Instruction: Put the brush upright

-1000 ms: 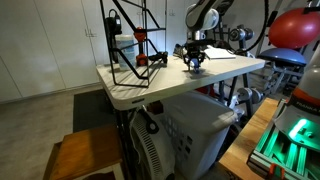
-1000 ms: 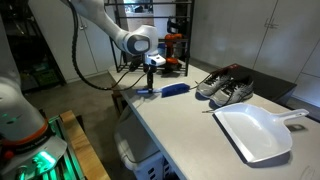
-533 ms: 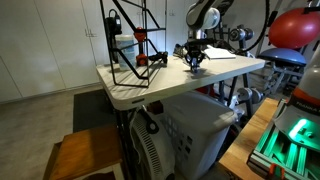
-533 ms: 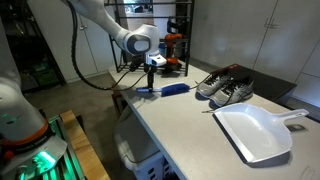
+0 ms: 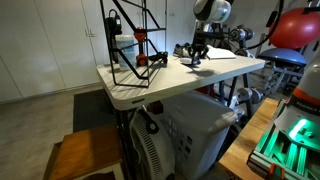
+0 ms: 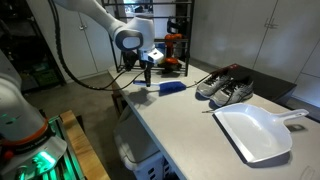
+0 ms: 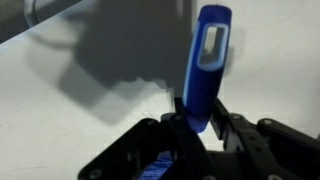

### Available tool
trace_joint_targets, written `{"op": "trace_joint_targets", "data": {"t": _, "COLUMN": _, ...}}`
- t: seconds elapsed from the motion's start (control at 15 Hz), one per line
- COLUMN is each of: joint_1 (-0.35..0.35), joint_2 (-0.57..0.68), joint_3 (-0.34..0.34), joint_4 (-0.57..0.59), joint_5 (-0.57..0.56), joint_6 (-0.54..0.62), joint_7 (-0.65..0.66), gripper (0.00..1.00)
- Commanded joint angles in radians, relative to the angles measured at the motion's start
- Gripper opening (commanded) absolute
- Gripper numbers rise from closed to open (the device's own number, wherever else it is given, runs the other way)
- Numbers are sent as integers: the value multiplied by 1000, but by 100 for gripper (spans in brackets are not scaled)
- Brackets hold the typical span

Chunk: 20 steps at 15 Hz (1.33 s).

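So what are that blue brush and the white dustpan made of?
The brush looks like moulded plastic at its handle: uniform bright blue, smooth, with a slot cut through it. The dustpan is probably plastic too: even matte white, pan and handle seemingly in one piece.

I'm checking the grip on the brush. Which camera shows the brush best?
The wrist view: the brush is seen close up, its blue slotted handle held in the gripper. In an exterior view it is only a small blue shape beside the gripper; in an exterior view, near the gripper, I can also make it out.
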Motion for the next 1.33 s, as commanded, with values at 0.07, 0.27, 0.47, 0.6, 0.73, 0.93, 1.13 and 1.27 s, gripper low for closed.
{"op": "trace_joint_targets", "data": {"t": 0.07, "joint_1": -9, "joint_2": -181, "joint_3": -4, "joint_4": -171, "joint_5": 179, "joint_6": 103, "joint_7": -215, "gripper": 8}}
{"op": "trace_joint_targets", "data": {"t": 0.27, "joint_1": 5, "joint_2": -253, "joint_3": -33, "joint_4": -230, "joint_5": 334, "joint_6": 139, "joint_7": -378, "gripper": 8}}
{"op": "trace_joint_targets", "data": {"t": 0.47, "joint_1": 20, "joint_2": -310, "joint_3": -88, "joint_4": -260, "joint_5": 507, "joint_6": 135, "joint_7": -545, "gripper": 7}}
{"op": "trace_joint_targets", "data": {"t": 0.6, "joint_1": 22, "joint_2": -345, "joint_3": -125, "joint_4": -275, "joint_5": 613, "joint_6": 117, "joint_7": -660, "gripper": 7}}
{"op": "trace_joint_targets", "data": {"t": 0.73, "joint_1": 20, "joint_2": -375, "joint_3": -160, "joint_4": -284, "joint_5": 704, "joint_6": 89, "joint_7": -777, "gripper": 7}}
{"op": "trace_joint_targets", "data": {"t": 0.93, "joint_1": 15, "joint_2": -404, "joint_3": -199, "joint_4": -290, "joint_5": 800, "joint_6": 30, "joint_7": -928, "gripper": 7}}
{"op": "trace_joint_targets", "data": {"t": 1.13, "joint_1": -6, "joint_2": -397, "joint_3": -227, "joint_4": -270, "joint_5": 837, "joint_6": -98, "joint_7": -1036, "gripper": 7}}
{"op": "trace_joint_targets", "data": {"t": 1.27, "joint_1": -24, "joint_2": -368, "joint_3": -240, "joint_4": -247, "joint_5": 831, "joint_6": -209, "joint_7": -1061, "gripper": 7}}
